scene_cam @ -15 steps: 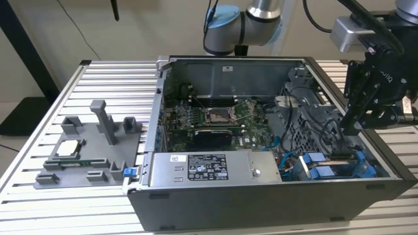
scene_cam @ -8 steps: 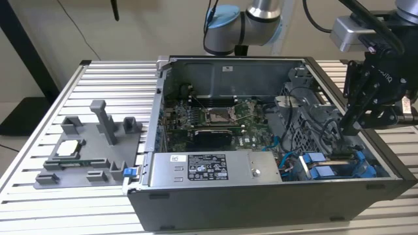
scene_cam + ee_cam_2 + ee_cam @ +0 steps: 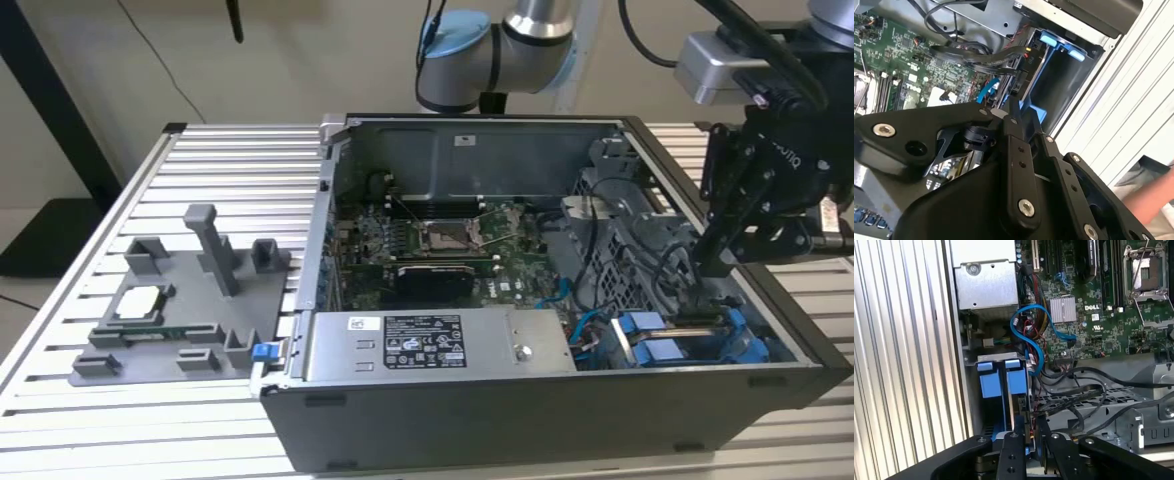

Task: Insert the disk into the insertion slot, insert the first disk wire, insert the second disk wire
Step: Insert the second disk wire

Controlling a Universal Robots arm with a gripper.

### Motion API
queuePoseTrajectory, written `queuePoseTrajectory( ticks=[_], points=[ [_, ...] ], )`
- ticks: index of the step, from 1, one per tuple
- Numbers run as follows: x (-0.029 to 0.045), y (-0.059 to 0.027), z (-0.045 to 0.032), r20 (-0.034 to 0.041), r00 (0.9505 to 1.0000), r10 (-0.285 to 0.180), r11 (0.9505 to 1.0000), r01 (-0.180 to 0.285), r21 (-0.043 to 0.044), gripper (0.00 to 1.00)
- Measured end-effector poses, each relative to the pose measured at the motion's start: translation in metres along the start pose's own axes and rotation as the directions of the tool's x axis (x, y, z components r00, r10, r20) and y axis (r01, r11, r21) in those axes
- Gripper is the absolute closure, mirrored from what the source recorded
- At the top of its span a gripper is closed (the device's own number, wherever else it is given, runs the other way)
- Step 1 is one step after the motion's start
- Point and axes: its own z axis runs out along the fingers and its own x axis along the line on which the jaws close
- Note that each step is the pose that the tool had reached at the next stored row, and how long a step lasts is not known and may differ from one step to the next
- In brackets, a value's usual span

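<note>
The disk point(image 3: 1020, 407) stands on edge in the drive bay, in its blue carrier point(image 3: 1004, 381), and shows again as the disk point(image 3: 699, 321) at the case's front corner on the exterior view's right. My gripper point(image 3: 713, 266) hangs just above that bay. My gripper point(image 3: 1030, 432) has its fingers point(image 3: 1043, 440) drawn close together on the black end of a disk wire point(image 3: 1064, 402), right over the disk's edge. In the second wrist view my gripper point(image 3: 1015, 107) points at the bay beside a bundle of black wires point(image 3: 989, 60).
The open computer case point(image 3: 534, 420) lies on a slatted metal table point(image 3: 227, 170). A blue data cable point(image 3: 1029, 335) loops beside the bay. The motherboard point(image 3: 441, 240) and a silver power-supply box point(image 3: 434, 342) fill the case. A grey fixture point(image 3: 187, 300) stands on the exterior view's left.
</note>
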Motion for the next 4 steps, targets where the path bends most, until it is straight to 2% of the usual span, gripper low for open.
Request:
queuePoseTrajectory(
  ticks=[4],
  points=[
    [0.0,0.0,0.0,-0.0006,1.0,0.0,1.0,0.0,-0.0043,0.0]
  ],
)
